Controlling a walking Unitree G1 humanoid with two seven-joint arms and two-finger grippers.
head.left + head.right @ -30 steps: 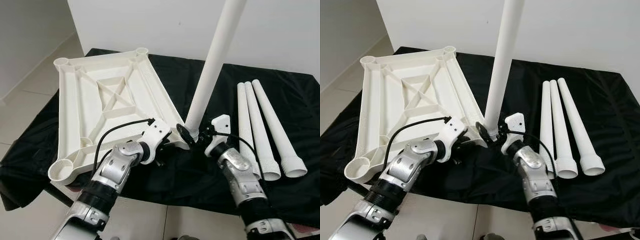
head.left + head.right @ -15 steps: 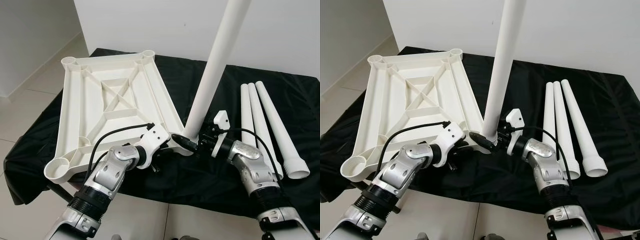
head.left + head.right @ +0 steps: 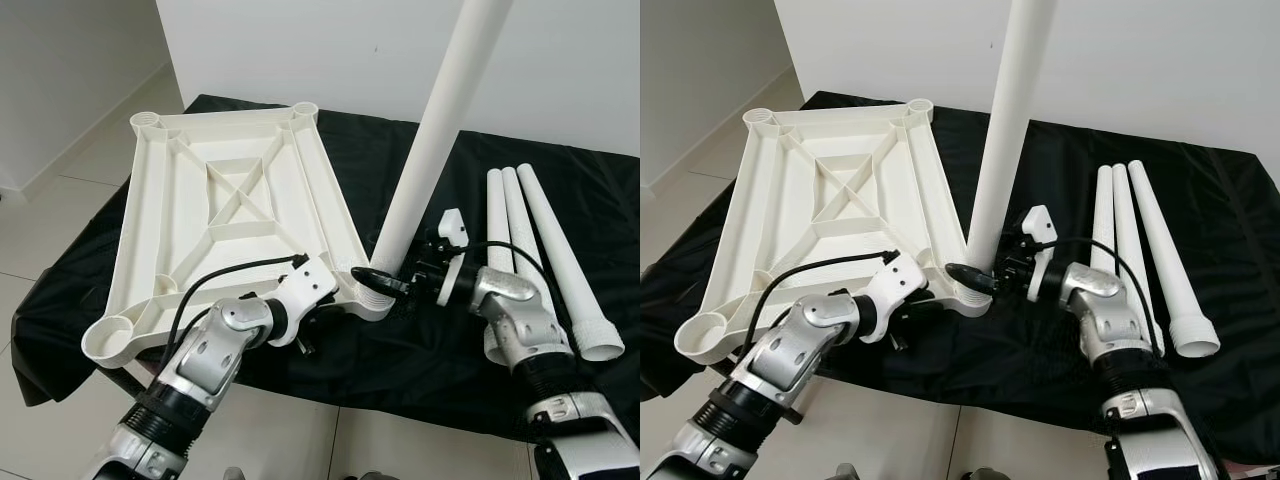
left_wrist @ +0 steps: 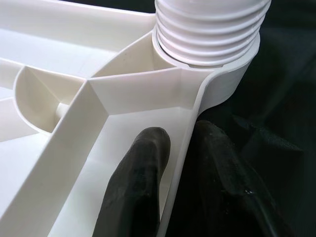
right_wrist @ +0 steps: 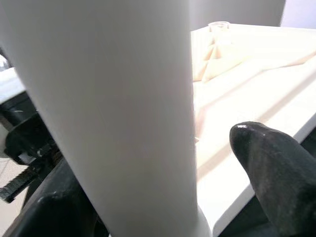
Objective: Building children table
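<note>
One leg [image 3: 440,140] stands upright in the near corner socket [image 4: 224,74] of the upturned tabletop [image 3: 230,210], and three more legs [image 3: 525,250] lie side by side on the black cloth [image 3: 440,350] off to my right, well apart from the top. My left gripper [image 4: 180,163] pinches the tabletop's rim just beside that socket — one finger inside the wall, one outside, closed on the plastic and bracing it. My right gripper [image 3: 985,278] sits at the foot of the standing leg with a finger on either side of the shaft; from the right wrist view they look open around it, not gripping it. I'd say I'm mid-way through screwing this first leg home — the left wrist view shows several threads above the socket lip, so it isn't fully seated. Next calls for more turning with the right while the left stops the top from swivelling, keeping the leg plumb so the threads don't cross.
</note>
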